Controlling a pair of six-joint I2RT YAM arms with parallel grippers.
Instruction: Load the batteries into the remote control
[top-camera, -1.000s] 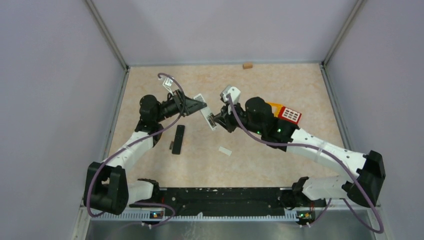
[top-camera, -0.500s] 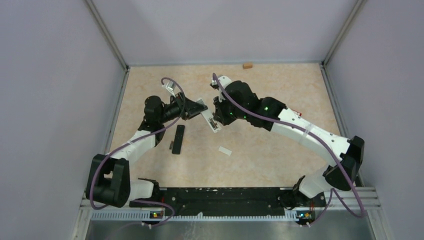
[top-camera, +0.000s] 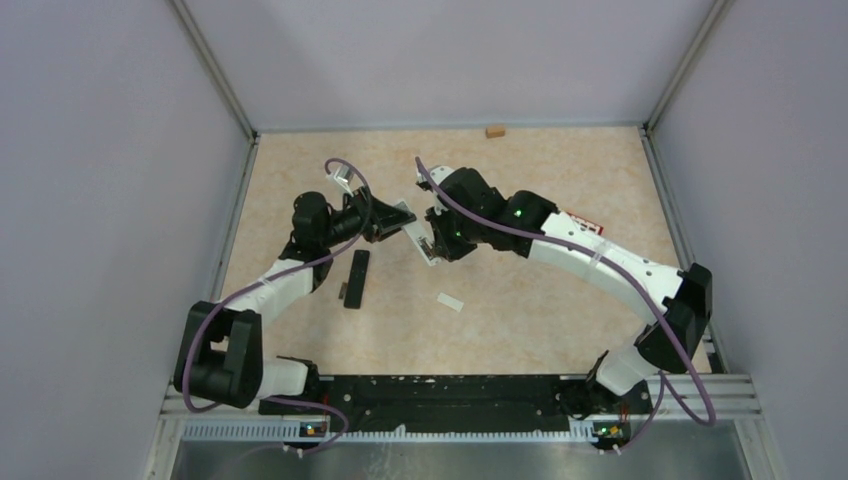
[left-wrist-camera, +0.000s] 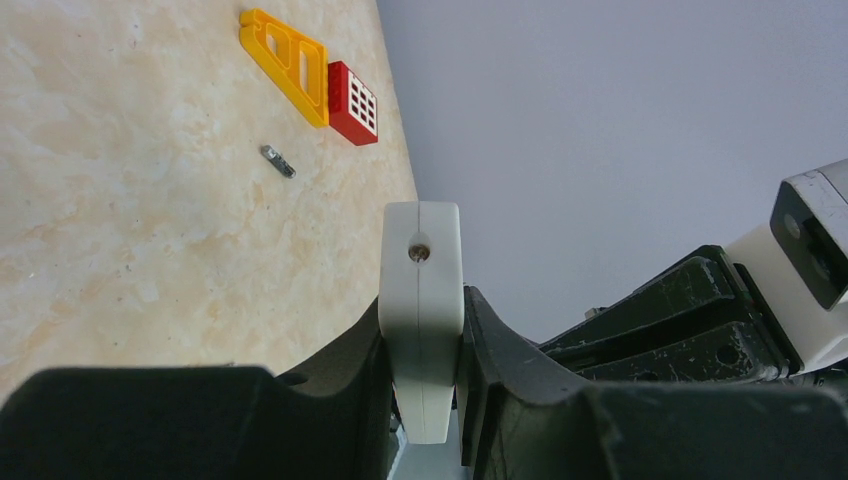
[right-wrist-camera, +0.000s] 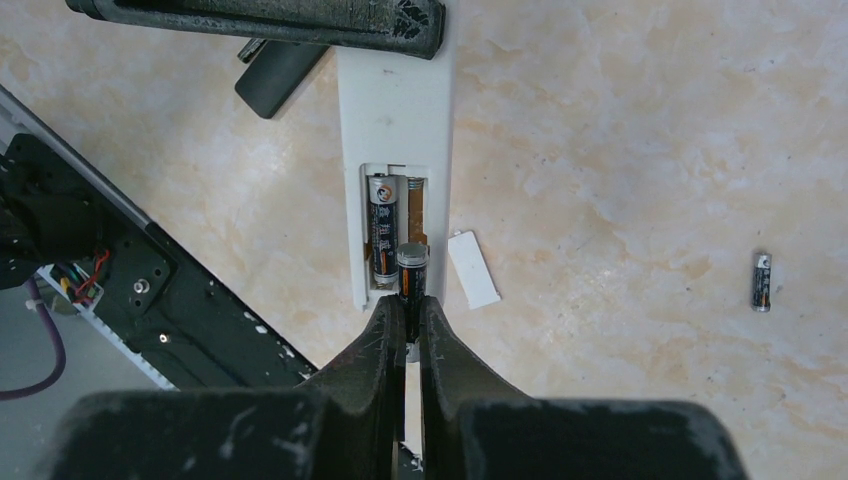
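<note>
The table (top-camera: 560, 180) is beige, marbled stone-look board, boxed in by plain lilac walls (top-camera: 450, 60) on three sides. On it lie a black remote (top-camera: 357, 278), a small white cover (top-camera: 450, 302), a wooden block (top-camera: 494, 130) at the far edge, a red block (left-wrist-camera: 352, 103) touching a yellow piece (left-wrist-camera: 285, 62), and a loose battery (right-wrist-camera: 762, 281) well apart from the rest.

The left arm is folded at the elbow with its wrist turned toward the centre. The left claw (top-camera: 390, 220) is clamped narrow on the white remote (top-camera: 415, 235), gripping its broad faces. The right arm sweeps in a long arc from its base to meet it. The right claw (right-wrist-camera: 407, 310) is pinched almost closed on the gripped battery (right-wrist-camera: 411, 275).

The white remote's long axis runs diagonally from the left claw toward the right claw, with the open bay facing up. A seated battery (right-wrist-camera: 381, 238) lies lengthwise in one slot. The gripped battery stands tilted over the other slot, one end up.
</note>
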